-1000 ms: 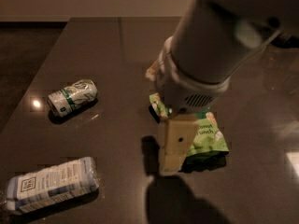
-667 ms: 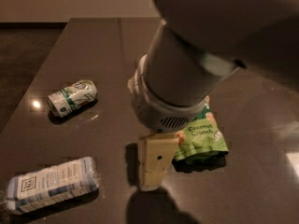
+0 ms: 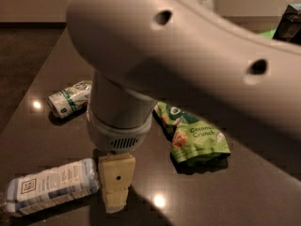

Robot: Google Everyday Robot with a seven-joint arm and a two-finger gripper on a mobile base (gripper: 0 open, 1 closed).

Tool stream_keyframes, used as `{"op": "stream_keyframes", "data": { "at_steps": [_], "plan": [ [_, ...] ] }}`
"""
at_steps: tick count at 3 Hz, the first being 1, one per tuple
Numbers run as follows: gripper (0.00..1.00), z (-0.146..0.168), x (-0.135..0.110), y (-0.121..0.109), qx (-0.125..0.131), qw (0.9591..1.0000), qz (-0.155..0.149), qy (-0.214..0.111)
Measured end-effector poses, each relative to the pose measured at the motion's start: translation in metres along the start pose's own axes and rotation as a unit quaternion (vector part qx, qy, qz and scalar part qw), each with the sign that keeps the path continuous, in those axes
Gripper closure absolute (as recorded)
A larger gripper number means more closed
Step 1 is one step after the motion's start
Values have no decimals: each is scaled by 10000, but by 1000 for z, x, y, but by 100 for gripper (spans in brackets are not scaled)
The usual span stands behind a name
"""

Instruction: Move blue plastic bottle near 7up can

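Down at the near left, we see the long clear plastic bottle with a pale blue and white label (image 3: pixel 51 186) lying on its side on the dark glossy table (image 3: pixel 202 201). The cream-coloured gripper (image 3: pixel 115 197) hangs just beside its right end; how its grip stands we cannot make out. The small white and green can (image 3: pixel 70 98) lies farther back on the left, well apart from the bottle, and the green snack bag (image 3: pixel 195 135) lies to the right.

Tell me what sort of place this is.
Probably a kitchen or break-room counter: a dark glossy countertop with a 7up can, a blue plastic bottle and a green snack bag lying on it. The claw hangs close beside one end of the bottle.
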State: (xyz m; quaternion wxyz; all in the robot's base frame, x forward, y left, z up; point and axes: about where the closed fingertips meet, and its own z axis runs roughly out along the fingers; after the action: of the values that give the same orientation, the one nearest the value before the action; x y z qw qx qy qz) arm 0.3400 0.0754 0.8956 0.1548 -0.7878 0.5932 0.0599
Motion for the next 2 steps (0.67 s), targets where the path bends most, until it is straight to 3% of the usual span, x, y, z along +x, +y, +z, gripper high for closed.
{"op": "stream_keyframes", "data": {
  "at_steps": [1,2],
  "plan": [
    [0,29,-10,-5,-335,9993,-12,-175],
    [0,44,-14,-3,-403,9990,4,-208]
  ]
}}
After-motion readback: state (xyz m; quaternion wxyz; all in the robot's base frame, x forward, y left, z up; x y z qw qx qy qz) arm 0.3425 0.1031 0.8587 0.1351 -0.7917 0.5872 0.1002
